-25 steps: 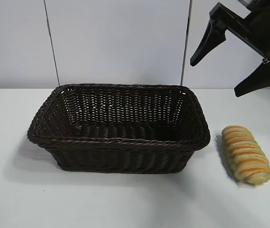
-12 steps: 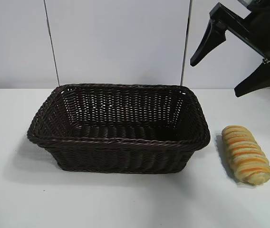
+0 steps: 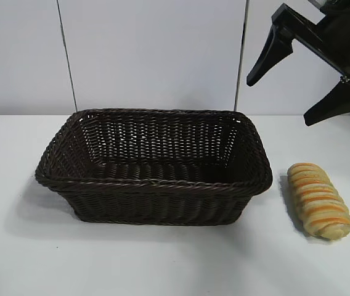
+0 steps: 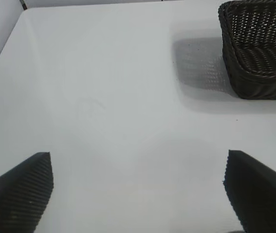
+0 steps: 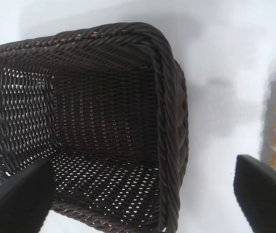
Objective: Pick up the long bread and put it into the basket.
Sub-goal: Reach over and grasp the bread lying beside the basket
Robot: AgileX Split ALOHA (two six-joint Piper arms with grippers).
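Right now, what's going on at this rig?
Nothing is held yet. The long bread lies on the white table just right of the basket, which has nothing in it. The right gripper hangs open in the air above and behind the bread, touching nothing. The left gripper is open too, high over bare table left of the basket.

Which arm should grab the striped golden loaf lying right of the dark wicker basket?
Right. Its open end effector hangs above the ridged golden-yellow long bread, right of the dark brown woven basket. The left end effector, also open, sits beyond the basket's far side.
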